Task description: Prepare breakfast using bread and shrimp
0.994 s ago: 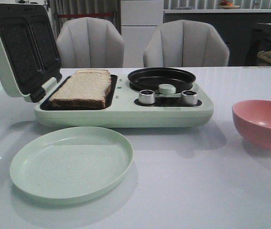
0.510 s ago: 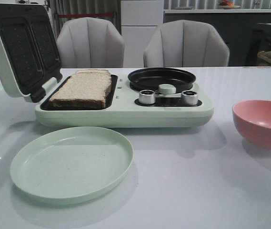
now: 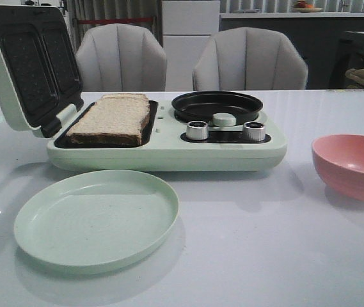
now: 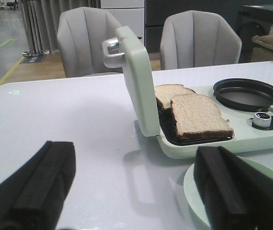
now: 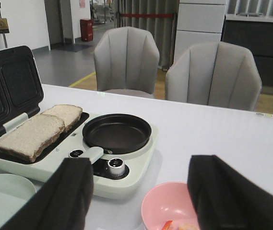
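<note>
Two slices of bread (image 3: pixel 108 119) lie side by side on the dark lower plate of the open pale-green sandwich maker (image 3: pixel 169 157); the near slice (image 4: pixel 199 115) and the far slice (image 4: pixel 172 93) both show in the left wrist view. Small orange-pink shrimp (image 5: pixel 170 225) lie in the bottom of the pink bowl (image 5: pixel 167 203). My left gripper (image 4: pixel 136 187) hangs open over bare table left of the maker. My right gripper (image 5: pixel 141 196) hangs open above the bowl and the maker's knobs. Neither gripper holds anything, and neither shows in the front view.
The maker's lid (image 3: pixel 28 67) stands upright at the left. A round black pan (image 3: pixel 217 105) sits on its right half behind two knobs. A green plate (image 3: pixel 96 219) lies in front of the maker. The pink bowl (image 3: pixel 351 163) stands at the right. Two chairs are behind the table.
</note>
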Action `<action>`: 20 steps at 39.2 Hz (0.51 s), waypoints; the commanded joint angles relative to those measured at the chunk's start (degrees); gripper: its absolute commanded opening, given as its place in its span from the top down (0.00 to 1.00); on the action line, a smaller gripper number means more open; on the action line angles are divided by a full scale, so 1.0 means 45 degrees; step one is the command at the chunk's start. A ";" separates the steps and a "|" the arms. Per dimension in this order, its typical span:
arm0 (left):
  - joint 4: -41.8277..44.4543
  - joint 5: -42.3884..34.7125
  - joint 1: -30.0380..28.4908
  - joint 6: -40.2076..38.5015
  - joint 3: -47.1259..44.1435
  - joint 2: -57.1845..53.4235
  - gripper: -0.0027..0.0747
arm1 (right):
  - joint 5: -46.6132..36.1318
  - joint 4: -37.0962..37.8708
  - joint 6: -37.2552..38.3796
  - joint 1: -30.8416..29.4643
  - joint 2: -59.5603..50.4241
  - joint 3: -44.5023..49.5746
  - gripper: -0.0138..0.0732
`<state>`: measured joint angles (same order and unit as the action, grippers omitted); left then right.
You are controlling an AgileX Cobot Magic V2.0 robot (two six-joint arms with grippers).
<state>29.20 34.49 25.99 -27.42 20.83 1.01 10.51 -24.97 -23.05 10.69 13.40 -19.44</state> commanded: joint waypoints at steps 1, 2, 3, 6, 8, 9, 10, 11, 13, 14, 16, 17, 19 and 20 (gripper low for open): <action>0.0265 -0.0896 0.0107 -0.0020 0.0344 0.0199 0.23 | -0.1710 -0.0148 -0.0010 0.0207 -0.0503 0.0540 0.23; 0.0265 -0.0896 0.0107 -0.0020 0.0344 0.0199 0.23 | -0.1710 -0.0148 -0.0010 0.0223 -0.0586 0.0694 0.23; 0.0265 -0.0896 0.0107 -0.0020 0.0344 0.0199 0.23 | -0.1725 -0.0148 -0.0010 0.0232 -0.0668 0.0871 0.23; 0.0213 -0.0896 0.0107 -0.0020 0.0344 0.0199 0.23 | -0.1793 -0.0148 -0.0010 0.0232 -0.0720 0.1176 0.23; 0.0189 -0.0896 0.0107 -0.0020 0.0344 0.0199 0.23 | -0.1851 -0.0148 -0.0010 0.0232 -0.0720 0.1211 0.23; 0.0250 -0.0896 0.0107 -0.0020 0.0344 0.0199 0.23 | -0.1889 -0.0148 -0.0010 0.0232 -0.0720 0.1211 0.23; 0.0307 -0.0896 0.0107 -0.0020 0.0344 0.0199 0.23 | -0.1940 -0.0148 -0.0010 0.0232 -0.0720 0.1211 0.23; 0.0332 -0.0896 0.0107 -0.0020 0.0344 0.0199 0.23 | -0.1940 -0.0148 -0.0010 0.0232 -0.0720 0.1211 0.23; 0.0212 -0.0874 0.0107 -0.0020 0.0344 0.0199 0.23 | -0.1925 -0.0148 -0.0010 0.0232 -0.0720 0.1211 0.23; 0.0178 -0.0874 0.0107 -0.0094 0.0344 0.0199 0.23 | -0.1902 -0.0148 -0.0010 0.0232 -0.0720 0.1211 0.23; 0.0178 -0.0898 0.0107 -0.0088 0.0344 0.0222 0.23 | -0.1893 -0.0148 -0.0010 0.0232 -0.0720 0.1211 0.23; 0.0240 -0.0898 0.0107 -0.0088 0.0344 0.0222 0.24 | -0.1893 -0.0148 -0.0010 0.0232 -0.0720 0.1211 0.23; 0.0263 -0.0898 0.0107 -0.0088 0.0399 0.0222 0.24 | -0.1893 -0.0148 -0.0010 0.0232 -0.0720 0.1211 0.23; 0.0263 -0.0874 0.0107 -0.0088 0.0414 0.0269 0.24 | -0.1893 -0.0148 -0.0010 0.0232 -0.0720 0.1211 0.23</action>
<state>29.30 34.49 25.99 -27.42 20.83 1.01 6.73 -25.10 -23.05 11.68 9.75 -12.38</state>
